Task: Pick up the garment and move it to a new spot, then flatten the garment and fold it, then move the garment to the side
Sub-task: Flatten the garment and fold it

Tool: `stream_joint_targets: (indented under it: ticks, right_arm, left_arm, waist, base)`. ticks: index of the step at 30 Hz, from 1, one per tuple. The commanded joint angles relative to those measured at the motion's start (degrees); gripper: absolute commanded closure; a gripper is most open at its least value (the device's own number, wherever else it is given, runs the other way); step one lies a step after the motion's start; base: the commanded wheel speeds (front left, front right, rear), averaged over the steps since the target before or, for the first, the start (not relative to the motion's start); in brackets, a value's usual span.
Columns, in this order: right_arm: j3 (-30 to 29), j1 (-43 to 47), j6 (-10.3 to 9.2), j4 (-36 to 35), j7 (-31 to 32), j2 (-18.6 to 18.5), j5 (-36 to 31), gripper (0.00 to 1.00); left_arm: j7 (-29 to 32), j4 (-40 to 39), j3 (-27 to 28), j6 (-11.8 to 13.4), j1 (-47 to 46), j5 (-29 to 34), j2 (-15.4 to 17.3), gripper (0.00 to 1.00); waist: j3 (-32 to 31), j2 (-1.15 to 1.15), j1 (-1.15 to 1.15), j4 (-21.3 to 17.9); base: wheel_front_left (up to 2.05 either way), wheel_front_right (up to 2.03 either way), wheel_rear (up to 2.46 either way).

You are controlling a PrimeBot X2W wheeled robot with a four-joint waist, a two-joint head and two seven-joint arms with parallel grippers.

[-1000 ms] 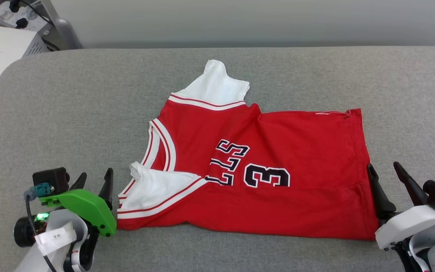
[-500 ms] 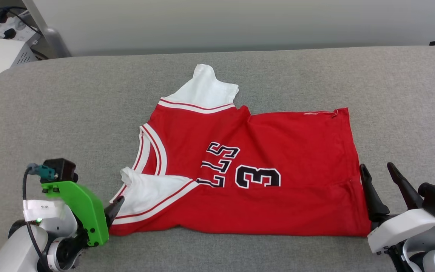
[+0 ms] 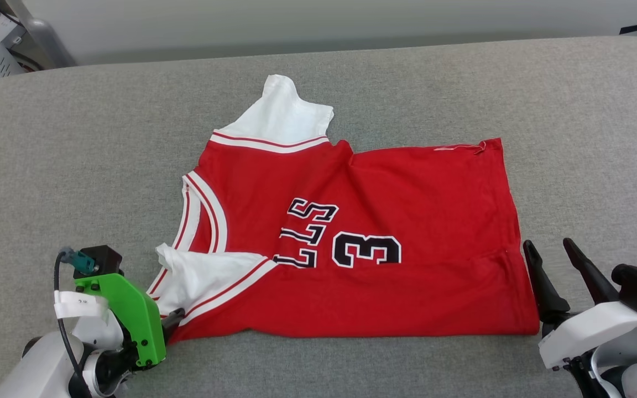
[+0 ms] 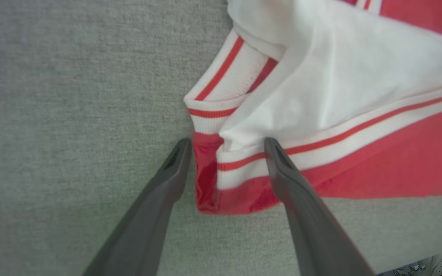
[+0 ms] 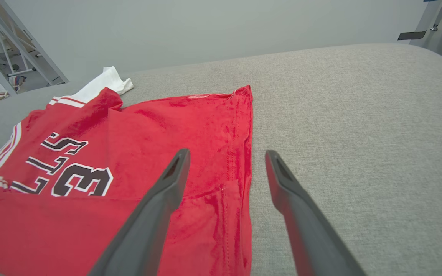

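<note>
You are looking down at a soft red short-sleeved shirt (image 3: 418,188) that lies spread out across the middle of a grey fabric-covered surface (image 3: 75,143). The shirt has white sleeves, thin red-and-white stripe trim and black lettering edged in white. Its neck opening faces the left of the frame and its hem runs down the right. One white sleeve (image 3: 282,113) points toward the upper centre. The other white sleeve (image 3: 208,273) is folded over the red cloth at the lower left.

Your left tool (image 4: 226,142) sits at the lower left of the head view, under a bright green plastic bracket (image 3: 130,315). In the left wrist view its two dark fingers are spread on either side of the shirt's lower-left corner. One fingertip is over bare grey fabric just beside the red edge, and the other is over the striped trim. It is pinching nothing, and you cannot tell whether the fingers touch the cloth.

Your right tool (image 3: 548,243) is at the lower right, also spread wide and holding nothing. In the right wrist view one finger lies over the red cloth near the hem and the other over bare grey fabric beside it.
</note>
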Motion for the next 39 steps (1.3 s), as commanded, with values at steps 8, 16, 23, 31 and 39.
stream_joint_targets:
  ticks: [8,16,23,31,39]
  right_arm:
    - [-3.0,-0.9,-0.46,0.2,3.0,-1.5,2.5,0.00]
    - [-3.6,0.4,-0.46,1.7,17.6,-4.9,6.3,0.00]
    - [-1.6,1.1,-0.46,-0.3,33.2,-7.3,9.1,0.00]
    - [1.7,-1.8,-0.46,2.0,37.5,-7.1,10.8,0.00]
    - [5.5,-3.3,-0.46,7.2,42.2,-6.8,14.4,1.00]
  left_arm:
    - [-0.1,3.1,-3.1,-2.4,0.3,-0.7,-4.8,1.00]
    - [-3.8,-1.0,-1.6,-0.3,1.4,1.5,-2.5,1.00]
    - [-5.8,-8.8,-0.4,2.4,2.5,3.9,-0.1,1.00]
    - [-5.8,-14.3,-1.1,4.0,1.4,5.9,0.1,1.00]
    - [-6.6,-14.4,-1.4,4.0,1.4,5.9,-0.6,1.00]
  waist:
    - [0.1,0.00,0.00,0.3]
    - [-1.4,0.00,0.00,1.1]
    - [-1.1,0.00,0.00,2.5]
    - [2.0,0.00,0.00,4.2]
    - [3.2,0.00,0.00,4.6]
  base:
    - [0.00,0.00,0.00]
    - [0.00,0.00,0.00]
    - [0.00,0.00,0.00]
    - [0.00,0.00,0.00]
    - [0.00,0.00,0.00]
